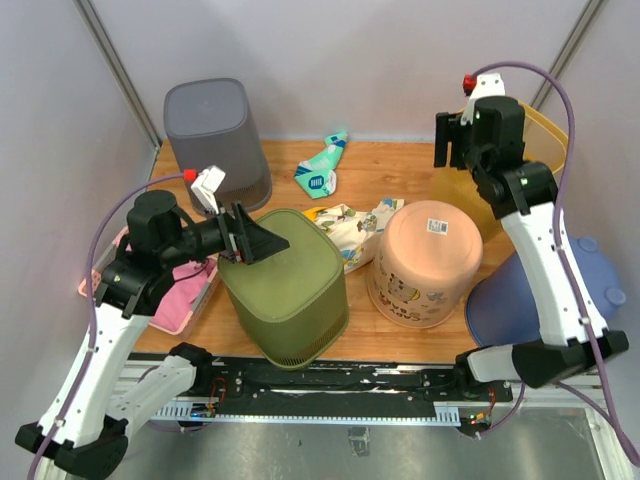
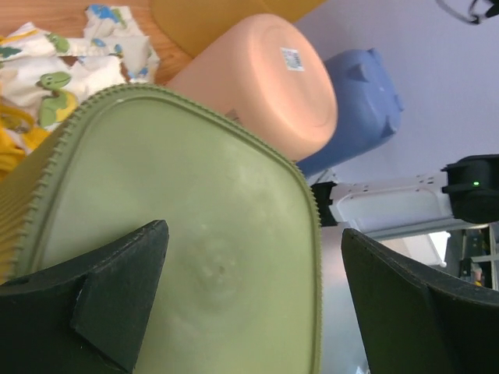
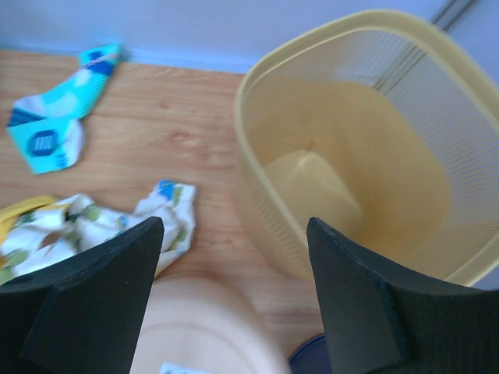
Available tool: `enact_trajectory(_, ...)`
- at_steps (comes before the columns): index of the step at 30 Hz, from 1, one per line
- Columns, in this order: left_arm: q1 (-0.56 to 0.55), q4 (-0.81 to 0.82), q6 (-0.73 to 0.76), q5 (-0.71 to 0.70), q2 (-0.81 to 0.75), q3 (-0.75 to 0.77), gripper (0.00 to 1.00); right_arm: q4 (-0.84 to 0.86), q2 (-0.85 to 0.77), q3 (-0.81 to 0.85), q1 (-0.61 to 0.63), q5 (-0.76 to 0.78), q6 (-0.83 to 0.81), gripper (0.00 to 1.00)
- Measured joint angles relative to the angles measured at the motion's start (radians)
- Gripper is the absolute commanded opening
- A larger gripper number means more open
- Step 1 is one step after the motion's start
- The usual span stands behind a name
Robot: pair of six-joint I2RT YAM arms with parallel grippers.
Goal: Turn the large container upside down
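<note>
The large olive-green container [image 1: 290, 300] stands at the front middle of the table with its flat base facing up and its opening down. My left gripper [image 1: 265, 243] is open just over the container's left top edge. In the left wrist view the base [image 2: 179, 195] fills the frame between the spread fingers of the gripper [image 2: 253, 234], which hold nothing. I cannot tell whether a finger touches the base. My right gripper [image 1: 450, 140] is open and empty, raised at the back right beside the yellow basket [image 1: 545, 130]. In the right wrist view it [image 3: 234, 226] hangs over the table, with the peach bucket, the cloth and the sock in view.
A peach bucket [image 1: 425, 260] stands base up right of the green container. A grey bin [image 1: 215, 135] is at the back left. A blue container [image 1: 540, 290] is at the right edge, a pink tray [image 1: 185, 300] at the left. A sock [image 1: 322, 165] and patterned cloth [image 1: 350, 225] lie mid-table.
</note>
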Motion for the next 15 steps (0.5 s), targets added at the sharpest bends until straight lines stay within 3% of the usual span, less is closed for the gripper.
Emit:
enact_trajectory(8, 0.0, 0.009, 0.108, -0.122, 0.135, 0.042, 0.98, -0.128, 0.295, 0.301, -0.18, -0.068, -0.154, 0.78)
enact_trajectory(15, 0.005, 0.029, 0.199, -0.213, 0.249, 0.117, 0.99, -0.233, 0.422, 0.347, -0.249, -0.236, -0.229, 0.72)
